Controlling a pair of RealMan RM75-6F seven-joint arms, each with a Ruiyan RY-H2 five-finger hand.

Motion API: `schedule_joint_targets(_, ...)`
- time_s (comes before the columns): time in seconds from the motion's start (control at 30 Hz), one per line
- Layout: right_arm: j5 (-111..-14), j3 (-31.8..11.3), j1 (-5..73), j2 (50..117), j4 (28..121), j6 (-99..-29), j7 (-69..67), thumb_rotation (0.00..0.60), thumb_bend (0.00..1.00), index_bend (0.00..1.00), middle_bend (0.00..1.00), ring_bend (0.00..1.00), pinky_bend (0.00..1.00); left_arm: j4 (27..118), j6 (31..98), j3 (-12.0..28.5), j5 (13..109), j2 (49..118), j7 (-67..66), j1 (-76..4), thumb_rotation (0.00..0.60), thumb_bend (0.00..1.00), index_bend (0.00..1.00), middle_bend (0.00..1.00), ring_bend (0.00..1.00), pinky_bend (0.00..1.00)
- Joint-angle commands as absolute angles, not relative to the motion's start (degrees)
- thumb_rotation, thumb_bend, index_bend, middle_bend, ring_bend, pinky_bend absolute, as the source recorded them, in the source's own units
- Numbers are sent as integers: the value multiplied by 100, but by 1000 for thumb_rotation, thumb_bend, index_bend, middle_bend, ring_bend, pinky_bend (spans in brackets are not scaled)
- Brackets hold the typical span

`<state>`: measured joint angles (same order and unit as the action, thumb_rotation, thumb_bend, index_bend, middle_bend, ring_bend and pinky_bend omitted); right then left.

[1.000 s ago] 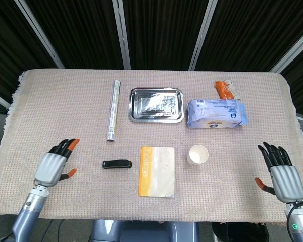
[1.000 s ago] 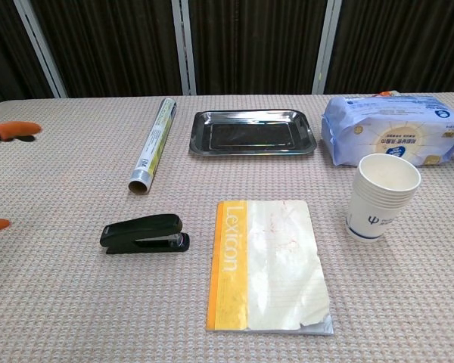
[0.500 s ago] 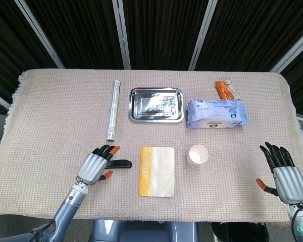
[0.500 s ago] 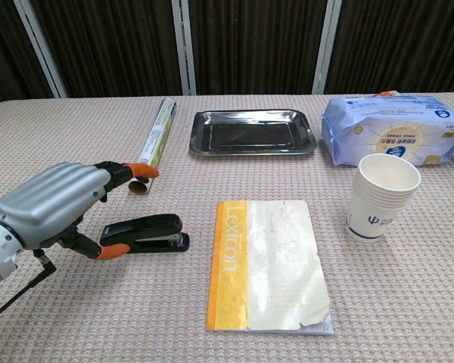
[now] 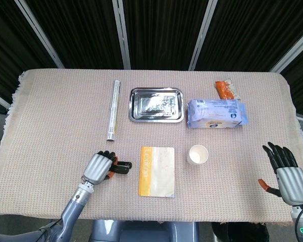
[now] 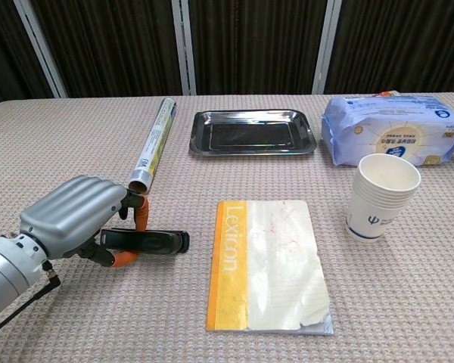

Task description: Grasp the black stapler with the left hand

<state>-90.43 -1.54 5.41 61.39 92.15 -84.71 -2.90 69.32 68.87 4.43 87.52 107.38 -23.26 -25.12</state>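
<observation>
The black stapler (image 6: 153,241) lies flat on the cloth, left of the yellow notebook; in the head view only its right end (image 5: 125,166) shows past the fingers. My left hand (image 6: 79,218) (image 5: 98,168) has its fingers curled over the stapler's left part, thumb below it, gripping it on the table. My right hand (image 5: 285,173) hovers near the table's right front corner with fingers spread and nothing in it; the chest view does not show it.
A yellow Lexicon notebook (image 6: 266,262) lies right of the stapler. A foil roll (image 6: 152,145), a steel tray (image 6: 253,131), a paper cup (image 6: 381,195), a tissue pack (image 6: 395,131) and an orange snack packet (image 5: 224,89) sit further back.
My left hand moved right from the table's left side to the stapler and closed its fingers around it. The right hand drifted slightly down and right.
</observation>
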Motion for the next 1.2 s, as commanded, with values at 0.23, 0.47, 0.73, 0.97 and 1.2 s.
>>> schedule_joint_targets(0.23, -8979, -169, 566, 6130, 9200, -8393, -336, 600, 168, 0, 0, 0, 0, 6939, 7236, 608, 9028, 10969, -1905, -2753, 600, 401, 628, 457, 431, 561)
schedule_joint_targets(0.47, -8985, -195, 524, 6069, 9202, -8501, -478, 600, 169, 0, 0, 0, 0, 6836, 6947, 889, 9183, 11361, -1651, -3369, 600, 374, 628, 456, 432, 562)
schedule_joint_targets(0.73, -8959, -225, 444, 5999, 9142, -8651, -711, 600, 169, 0, 0, 0, 0, 6328, 6452, 979, 8975, 11891, -1710, -3790, 600, 361, 627, 455, 431, 561)
schedule_joint_targets(0.97, -8991, -219, 395, 5974, 9124, -8731, -756, 600, 169, 0, 0, 0, 0, 6087, 6187, 958, 8750, 12035, -1594, -3901, 600, 257, 216, 268, 304, 507)
schedule_joint_targets(1.2, -9067, -194, 369, 5982, 9171, -8782, -682, 600, 168, 0, 0, 0, 0, 6194, 6538, 935, 8931, 11897, -1361, -3924, 600, 194, 0, 0, 38, 311)
